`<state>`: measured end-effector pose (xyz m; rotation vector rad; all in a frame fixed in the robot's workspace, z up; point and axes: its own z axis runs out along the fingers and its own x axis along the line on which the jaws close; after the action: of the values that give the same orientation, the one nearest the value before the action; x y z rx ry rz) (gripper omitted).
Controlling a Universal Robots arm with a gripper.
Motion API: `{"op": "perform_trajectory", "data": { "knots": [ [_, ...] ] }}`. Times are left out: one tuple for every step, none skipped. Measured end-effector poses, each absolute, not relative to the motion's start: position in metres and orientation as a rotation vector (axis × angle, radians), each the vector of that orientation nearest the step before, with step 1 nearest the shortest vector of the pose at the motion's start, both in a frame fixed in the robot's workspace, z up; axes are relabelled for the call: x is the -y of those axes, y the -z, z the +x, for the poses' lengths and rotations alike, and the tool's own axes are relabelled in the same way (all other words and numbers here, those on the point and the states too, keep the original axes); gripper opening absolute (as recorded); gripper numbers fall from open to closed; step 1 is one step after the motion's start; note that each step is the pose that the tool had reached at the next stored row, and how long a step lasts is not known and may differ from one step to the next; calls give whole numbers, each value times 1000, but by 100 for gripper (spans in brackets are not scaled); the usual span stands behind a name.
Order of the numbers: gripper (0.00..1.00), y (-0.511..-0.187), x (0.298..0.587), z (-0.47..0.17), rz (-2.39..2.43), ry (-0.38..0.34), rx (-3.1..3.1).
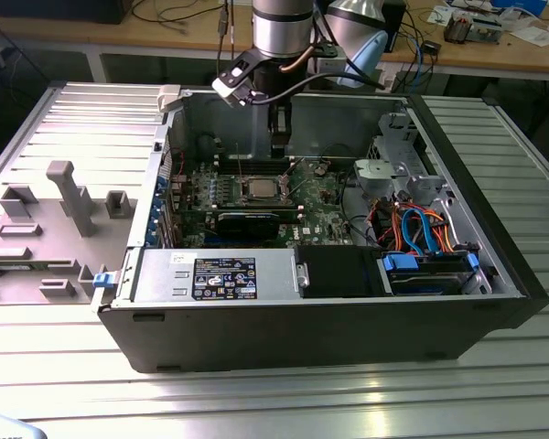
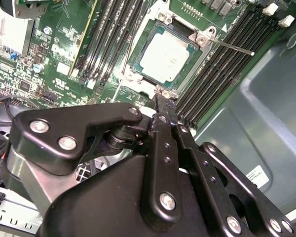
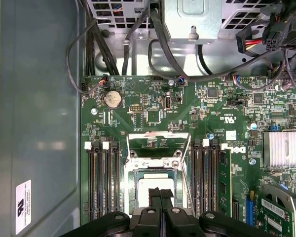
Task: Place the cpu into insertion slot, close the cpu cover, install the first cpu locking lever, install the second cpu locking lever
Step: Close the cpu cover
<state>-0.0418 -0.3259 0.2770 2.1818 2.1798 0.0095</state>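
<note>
Gripper: nearest the lens in both wrist views. Fingers are clenched together with nothing between them. The tip hangs just beside the slot, at one corner of its rim; contact cannot be confirmed.

Cpu: seated flat inside the slot, straight ahead of the fingertips.

Cover: stands raised open at one end of the slot and leaves the cpu uncovered.

Lever: a thin rod leaving the slot's next corner round from the gripper tip. Its long axis slants out over the memory slots, and it appears unlatched.

Judgement: placement looks done, but the cover is still to be closed. The lever lies to one side of the fingertips' line, not ahead of it.
</note>
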Motion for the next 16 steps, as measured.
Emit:
{"op": "perform_trajectory", "data": {
  "knots": [
    [11, -277, 326, -41, 2182, -10, -2180],
    [11, -277, 326, -41, 2182, -10, -2180],
    [11, -277, 326, -40, 2182, -10, -2180],
    [11, -277, 326, -40, 2182, -10, -2180],
    [11, -277, 326, -40, 2182, -10, -2180],
    [11, -277, 326, -40, 2182, -10, -2180],
    [11, -277, 326, -39, 2182, -10, -2180],
    [11, -277, 326, -38, 2182, -10, -2180],
    [11, -277, 326, -38, 2182, -10, -2180],
    [11, -277, 326, -38, 2182, -10, -2180],
    [11, -277, 326, -37, 2182, -9, -2180],
    [11, -277, 326, -37, 2182, -9, -2180],
    [11, -277, 326, -37, 2182, -10, -2180],
    [11, -277, 326, -37, 2182, -10, -2180],
    [11, -277, 326, -36, 2182, -10, -2180],
    [11, -277, 326, -36, 2182, -9, -2180]
  ]
}}
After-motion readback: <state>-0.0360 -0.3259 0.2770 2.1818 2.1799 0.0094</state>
